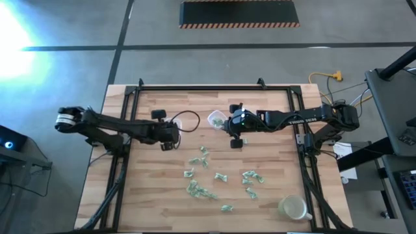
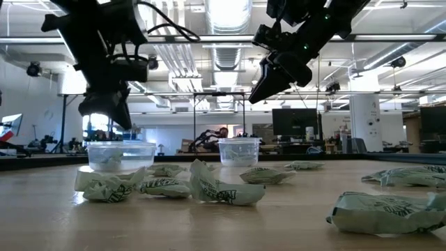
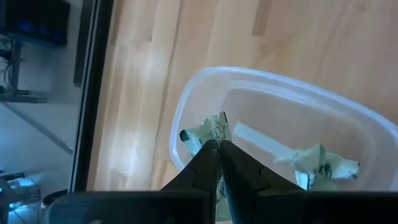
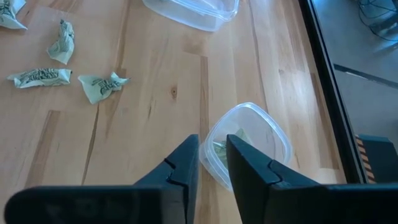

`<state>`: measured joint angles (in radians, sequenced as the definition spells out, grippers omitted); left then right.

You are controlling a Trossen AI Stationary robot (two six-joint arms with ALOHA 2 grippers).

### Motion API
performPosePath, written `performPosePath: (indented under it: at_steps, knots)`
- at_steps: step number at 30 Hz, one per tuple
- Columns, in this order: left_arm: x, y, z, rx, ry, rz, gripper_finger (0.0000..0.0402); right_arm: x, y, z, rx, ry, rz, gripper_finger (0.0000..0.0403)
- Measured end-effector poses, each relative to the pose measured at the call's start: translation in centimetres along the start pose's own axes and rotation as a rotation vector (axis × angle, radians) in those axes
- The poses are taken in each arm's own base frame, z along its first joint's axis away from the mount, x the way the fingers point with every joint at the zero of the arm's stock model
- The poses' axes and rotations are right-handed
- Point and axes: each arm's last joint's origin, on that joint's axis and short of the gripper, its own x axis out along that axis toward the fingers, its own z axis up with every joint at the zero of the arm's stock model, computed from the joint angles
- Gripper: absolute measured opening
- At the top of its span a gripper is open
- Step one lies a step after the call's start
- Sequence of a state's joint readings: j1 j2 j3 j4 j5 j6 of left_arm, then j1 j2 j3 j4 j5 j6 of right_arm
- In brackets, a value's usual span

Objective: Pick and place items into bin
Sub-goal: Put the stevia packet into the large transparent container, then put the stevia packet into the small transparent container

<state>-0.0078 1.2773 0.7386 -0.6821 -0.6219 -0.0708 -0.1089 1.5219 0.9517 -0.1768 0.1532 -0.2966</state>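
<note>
- Frame centre-left, overhead: the left gripper point(image 3: 217, 144) hangs over a clear container point(image 3: 186, 106), fingers pinched tight on a green-and-white wrapped piece point(image 3: 208, 130).
- The right gripper point(image 4: 211, 155), fingers slightly parted and empty, hovers above a second clear container point(image 4: 273, 134) holding a piece.
- More wrapped pieces point(image 1: 218, 179) litter the wooden table point(image 1: 273, 149), lower centre.

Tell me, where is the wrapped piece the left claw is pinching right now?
In the left wrist view, the wrapped piece sits between the left gripper's shut fingertips, above the clear container that already holds another piece.
</note>
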Motion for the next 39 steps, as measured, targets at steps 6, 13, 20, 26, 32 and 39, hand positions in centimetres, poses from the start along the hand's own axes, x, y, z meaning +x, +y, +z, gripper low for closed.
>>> performPosePath:
  at_steps: [6, 13, 20, 26, 32, 39]
  knots:
    - [0.5, -0.4, 0.0, 0.005, 0.007, 0.001, 0.0005, 0.0, 0.0, 0.0, -0.001, 0.000, 0.000, 0.0070]
    - [0.9, -0.6, 0.2, 0.001, 0.001, 0.001, 0.0027, 0.0, 0.0, 0.0, -0.001, 0.001, 0.000, 0.0077]
    - [0.8, -0.6, 0.2, -0.005, -0.007, 0.004, 0.0104, 0.0, 0.0, -0.1, 0.018, 0.006, 0.005, 0.0071]
    - [0.6, -0.6, 0.4, -0.005, -0.009, -0.024, 0.0134, -0.2, 1.1, -1.4, 0.049, 0.098, 0.253, 0.0070]
    - [0.4, -0.7, 0.4, -0.009, -0.013, -0.078, 0.0134, -0.4, 1.6, -3.1, 0.182, 0.267, 0.288, 0.0072]
    - [0.2, -0.6, 0.3, -0.013, -0.019, -0.083, 0.0134, 0.3, 2.1, -4.0, 0.195, 0.274, 0.289, 0.0069]
